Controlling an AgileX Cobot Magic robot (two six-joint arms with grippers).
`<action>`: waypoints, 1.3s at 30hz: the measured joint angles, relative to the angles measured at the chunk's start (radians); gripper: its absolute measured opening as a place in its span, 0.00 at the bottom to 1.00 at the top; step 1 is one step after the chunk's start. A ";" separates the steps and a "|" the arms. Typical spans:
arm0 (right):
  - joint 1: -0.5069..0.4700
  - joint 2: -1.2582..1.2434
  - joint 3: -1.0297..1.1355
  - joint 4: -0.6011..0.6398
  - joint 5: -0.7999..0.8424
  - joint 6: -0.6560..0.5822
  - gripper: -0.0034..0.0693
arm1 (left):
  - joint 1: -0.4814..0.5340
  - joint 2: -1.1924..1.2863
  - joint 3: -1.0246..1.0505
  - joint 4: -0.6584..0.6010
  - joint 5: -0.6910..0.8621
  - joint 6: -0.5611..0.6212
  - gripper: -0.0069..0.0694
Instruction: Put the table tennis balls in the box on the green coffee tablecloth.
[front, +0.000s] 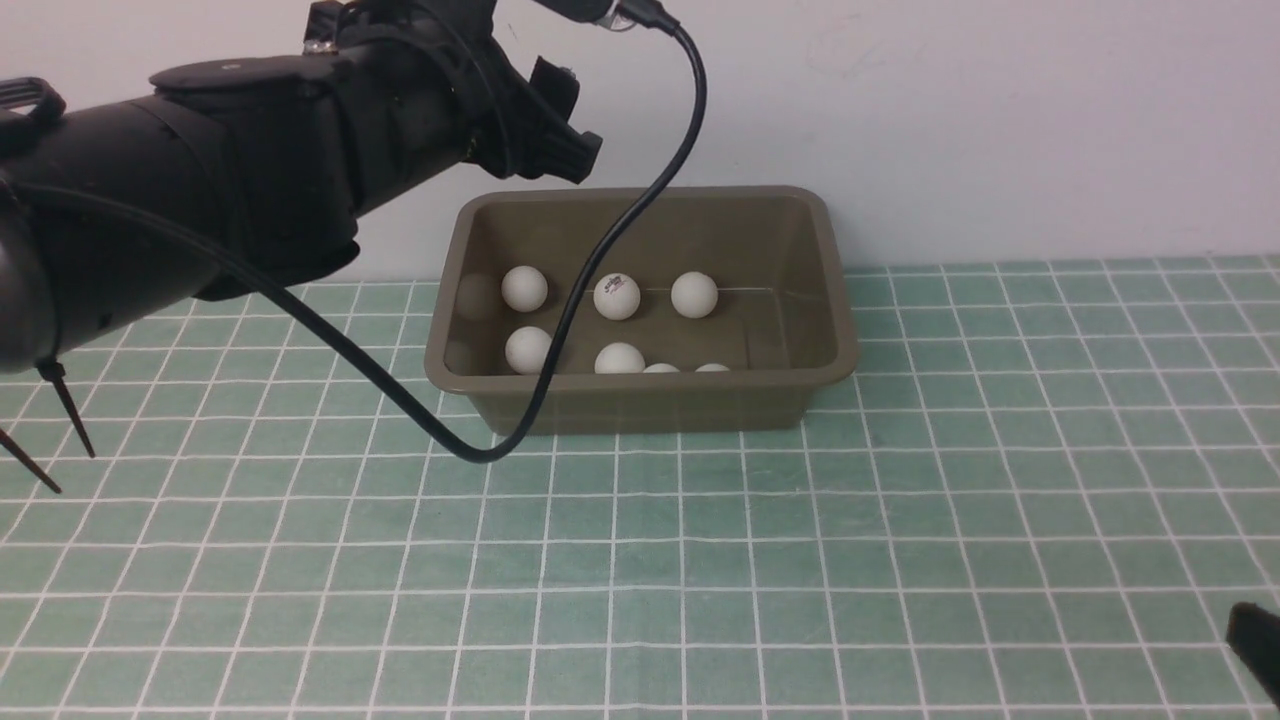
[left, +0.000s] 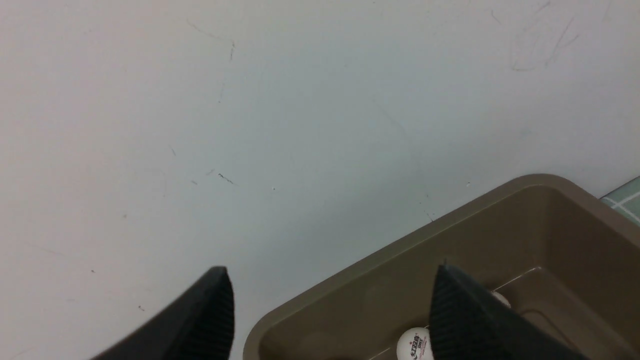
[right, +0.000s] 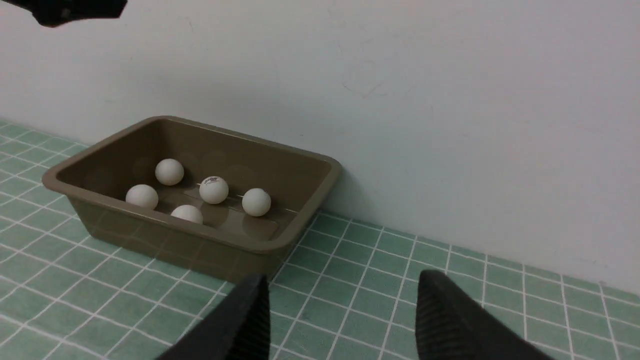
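I see box (front: 640, 400) on green cloth (front: 900, 520) against wall (front: 950, 120), balls (front: 617, 296) inside it; left gripper (left: 330, 310) hangs over box's far left corner, jaws apart, empty; its cable (front: 590, 290) droops across box front; right gripper (right: 340, 320) low near right, jaws empty though parted in wrist view.

A plain, pale wall (front: 1000, 120) stands close behind the worktop, marked with faint scuffs and thin scratches, under soft, even light.
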 joint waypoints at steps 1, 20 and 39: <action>0.000 0.000 0.000 0.000 0.016 0.000 0.56 | 0.000 0.000 0.000 0.000 0.000 0.000 0.71; -0.028 -0.165 0.074 -0.159 0.127 -0.001 0.56 | 0.000 0.000 0.000 0.000 0.096 -0.006 0.71; -0.028 -0.207 0.267 -0.165 -0.086 -0.022 0.56 | 0.000 0.000 0.000 0.005 0.189 -0.007 0.71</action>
